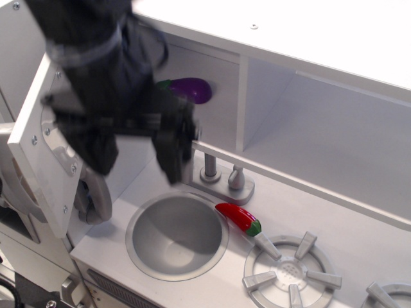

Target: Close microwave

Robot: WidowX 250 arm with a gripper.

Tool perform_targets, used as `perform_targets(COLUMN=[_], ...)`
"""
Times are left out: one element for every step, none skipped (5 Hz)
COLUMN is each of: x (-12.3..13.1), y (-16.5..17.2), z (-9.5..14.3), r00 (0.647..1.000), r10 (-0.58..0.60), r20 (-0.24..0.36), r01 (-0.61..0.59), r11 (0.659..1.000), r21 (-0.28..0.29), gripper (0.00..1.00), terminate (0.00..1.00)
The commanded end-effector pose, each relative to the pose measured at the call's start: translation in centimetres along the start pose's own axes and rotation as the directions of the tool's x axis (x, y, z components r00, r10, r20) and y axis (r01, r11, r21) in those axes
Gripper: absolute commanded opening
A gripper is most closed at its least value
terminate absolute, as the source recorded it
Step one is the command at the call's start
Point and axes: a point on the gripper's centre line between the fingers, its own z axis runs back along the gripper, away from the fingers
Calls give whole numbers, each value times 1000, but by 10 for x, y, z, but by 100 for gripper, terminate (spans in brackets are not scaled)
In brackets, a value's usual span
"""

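The microwave [192,77], a white compartment at the upper left of the toy kitchen, stands open, its door [40,147] swung out to the left with the inner face and hinge hardware toward the room. A purple eggplant [191,89] lies inside on the compartment floor. The black robot arm [106,83] hangs blurred between door and compartment, its gripper [172,151] pointing down in front of the microwave's lower edge; the blur is too heavy to tell whether the jaws are parted or together, and nothing seems to be held. Just below are the grey faucet [212,172], the round sink [177,235] and a red chili pepper [239,219] lying between sink and burner [290,273]. To the right is a doorless shelf [321,135]. The closing looks to be at its approach stage: the arm appears to be repositioning, and the next move would call for getting behind the door's outer face and pushing it rightward until shut. No brand, label or writing can be read.
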Motion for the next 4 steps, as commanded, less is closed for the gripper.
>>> perform_targets(x=[42, 52, 50, 49], y=[37, 65, 92, 110], z=[39, 44, 30, 23], r00=[997, 994, 991, 990], r10=[50, 98, 124, 132], r20=[63, 57, 52, 56], r01=[-52, -101, -130, -141], r11=[998, 994, 980, 968], r21=[23, 49, 147, 208], gripper=[100, 100, 100, 100], terminate=[0, 0, 0, 0])
